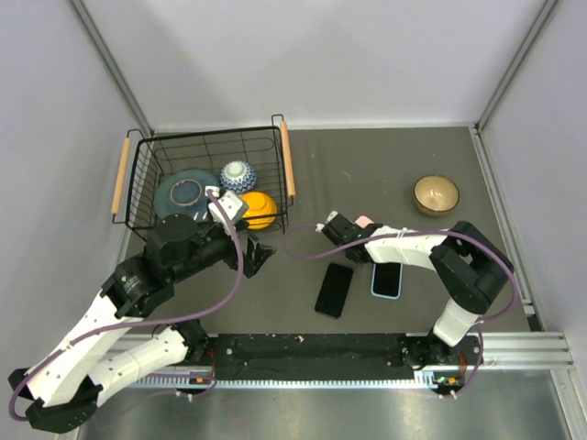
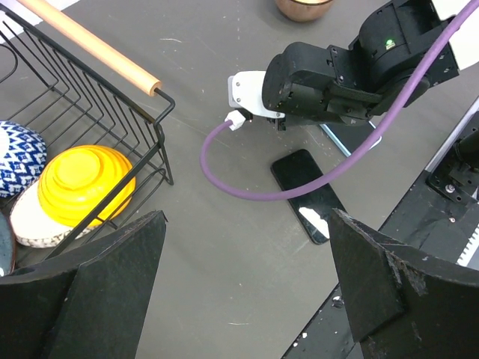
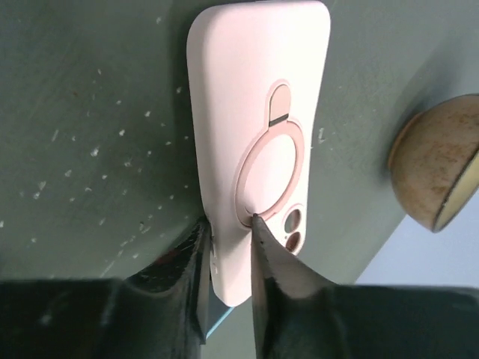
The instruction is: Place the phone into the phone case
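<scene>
The phone (image 1: 334,290) lies screen up on the table in front of the arms, teal back hidden; it also shows in the left wrist view (image 2: 308,194). My right gripper (image 1: 353,227) is shut on the pink phone case (image 1: 364,221), just behind the phone. In the right wrist view the fingers (image 3: 271,258) pinch the case (image 3: 258,127) at its camera cut-out end, ring mark facing the camera, gripper (image 3: 228,232) closed on its edge. My left gripper (image 1: 252,255) is open and empty left of the phone, above bare table in its own view (image 2: 247,299).
A light blue-rimmed slab (image 1: 387,280) lies right of the phone, partly under the right arm. A wire basket (image 1: 138,183) with bowls and a yellow object (image 1: 260,209) stands at the back left. A wooden bowl (image 1: 436,193) sits at the back right.
</scene>
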Controlling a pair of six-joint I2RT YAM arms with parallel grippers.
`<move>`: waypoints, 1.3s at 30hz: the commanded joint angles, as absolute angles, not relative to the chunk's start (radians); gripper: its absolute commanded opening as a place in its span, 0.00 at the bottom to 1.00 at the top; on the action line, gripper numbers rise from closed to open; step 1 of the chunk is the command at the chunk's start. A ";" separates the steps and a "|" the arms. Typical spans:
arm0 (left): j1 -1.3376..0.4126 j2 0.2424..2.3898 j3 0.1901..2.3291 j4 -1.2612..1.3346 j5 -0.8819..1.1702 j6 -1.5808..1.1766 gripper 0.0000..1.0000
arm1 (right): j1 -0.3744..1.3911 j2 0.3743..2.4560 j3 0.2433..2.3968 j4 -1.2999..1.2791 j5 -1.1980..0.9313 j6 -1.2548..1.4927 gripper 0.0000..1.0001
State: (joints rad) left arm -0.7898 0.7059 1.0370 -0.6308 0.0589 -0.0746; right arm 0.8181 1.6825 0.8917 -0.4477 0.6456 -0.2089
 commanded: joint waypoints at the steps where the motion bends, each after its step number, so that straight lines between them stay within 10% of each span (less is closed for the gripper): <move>1: -0.788 0.692 1.020 -0.574 0.031 -0.063 0.95 | 0.828 1.620 0.899 -0.381 0.644 -0.224 0.14; 3: -0.787 0.686 1.019 -0.574 0.015 -0.051 0.94 | 0.828 1.563 0.899 -0.359 0.664 -0.257 0.01; 11: -0.787 0.624 1.008 -0.557 -0.107 0.080 0.93 | 0.833 1.313 0.954 -0.420 0.516 -0.402 0.00; 25: -0.788 0.587 0.911 -0.586 0.167 0.146 0.85 | 0.838 1.058 0.924 -0.630 -0.406 -0.491 0.00; 39: -0.787 0.371 1.014 -0.561 -0.534 -0.087 0.85 | 1.028 1.510 1.205 -0.770 -0.394 -0.754 0.00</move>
